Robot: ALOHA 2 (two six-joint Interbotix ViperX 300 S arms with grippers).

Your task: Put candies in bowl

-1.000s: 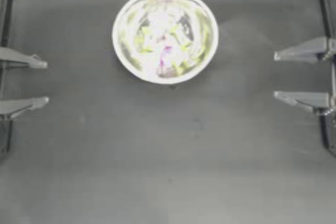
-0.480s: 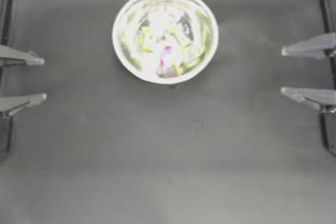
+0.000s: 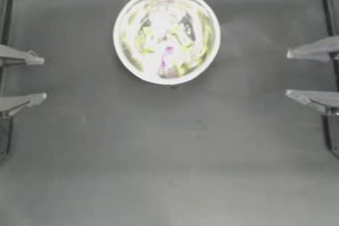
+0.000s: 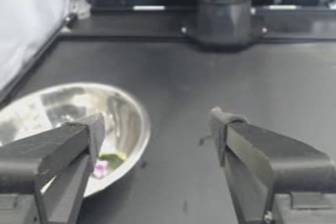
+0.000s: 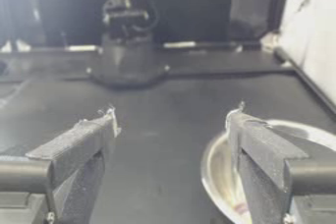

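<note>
Dark table: bowl w/ candies (clearer in left wrist view); both grippers' fingers spread.

A robot lab bench: dark railed table with arm bases mounted opposite.

Bowl: large, round, shiny silvery metal, standing upright on the dark surface toward its far edge, near the middle between the two sides, well apart from both arms. Candies: gathered inside the bowl, seen from above as yellow-green patches with one purple-pink spot, mixed with their reflections in the wall, so a count cannot be given. In the left wrist view, a pink and a green sweet lie at the bowl's bottom.
</note>
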